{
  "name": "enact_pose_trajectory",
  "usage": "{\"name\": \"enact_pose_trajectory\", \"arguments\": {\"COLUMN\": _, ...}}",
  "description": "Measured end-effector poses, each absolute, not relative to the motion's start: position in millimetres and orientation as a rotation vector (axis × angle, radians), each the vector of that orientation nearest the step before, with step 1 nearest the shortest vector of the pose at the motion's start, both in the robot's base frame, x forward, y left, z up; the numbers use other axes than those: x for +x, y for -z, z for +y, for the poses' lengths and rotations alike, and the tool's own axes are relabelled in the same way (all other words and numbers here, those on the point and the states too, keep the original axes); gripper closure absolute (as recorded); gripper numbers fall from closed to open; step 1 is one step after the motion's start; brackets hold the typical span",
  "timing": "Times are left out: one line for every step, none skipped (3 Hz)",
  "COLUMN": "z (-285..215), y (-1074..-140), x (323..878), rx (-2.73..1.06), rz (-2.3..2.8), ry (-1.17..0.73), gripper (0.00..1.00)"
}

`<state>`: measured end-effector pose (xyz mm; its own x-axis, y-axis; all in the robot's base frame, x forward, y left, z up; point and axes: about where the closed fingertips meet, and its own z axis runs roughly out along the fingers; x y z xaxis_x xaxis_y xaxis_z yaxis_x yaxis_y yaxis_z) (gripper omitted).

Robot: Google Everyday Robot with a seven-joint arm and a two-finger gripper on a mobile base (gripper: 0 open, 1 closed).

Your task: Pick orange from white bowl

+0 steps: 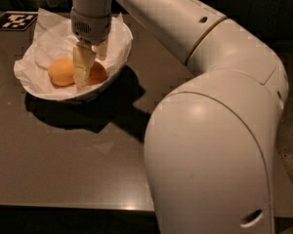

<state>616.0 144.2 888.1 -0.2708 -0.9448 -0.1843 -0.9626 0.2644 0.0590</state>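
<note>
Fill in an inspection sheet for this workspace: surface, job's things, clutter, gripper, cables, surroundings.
Surface: dark glossy table, with the bowl's shadow on it.
Job's things: orange lies in the paper-lined white bowl, partly hidden by the gripper.
Clutter: paler orange in the same bowl, left of the orange; black-and-white marker tag at the table's far left.
Gripper: gripper is down inside the bowl, at the orange.
Cables: nothing seen.
Surroundings: dark background; the robot's white arm fills the right foreground.
</note>
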Motion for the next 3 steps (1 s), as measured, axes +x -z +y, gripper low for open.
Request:
{"name": "enact_pose_trajectory", "arguments": {"z": 148, "y": -892, "x": 622, "rx": -1.834, "rz": 2.395, "ry": -0.213, "gripper": 0.26}}
{"name": "enact_pose_trajectory", "arguments": {"z": 151, "y": -889, "x": 626, "rx": -1.845, "rz": 2.396, "ry": -0.202, "gripper": 0.26}}
{"name": "enact_pose_trajectory", "arguments": {"z": 152, "y": -881, "x": 628, "rx": -1.853, "rz": 2.412, "ry": -0.202, "gripper": 0.27}}
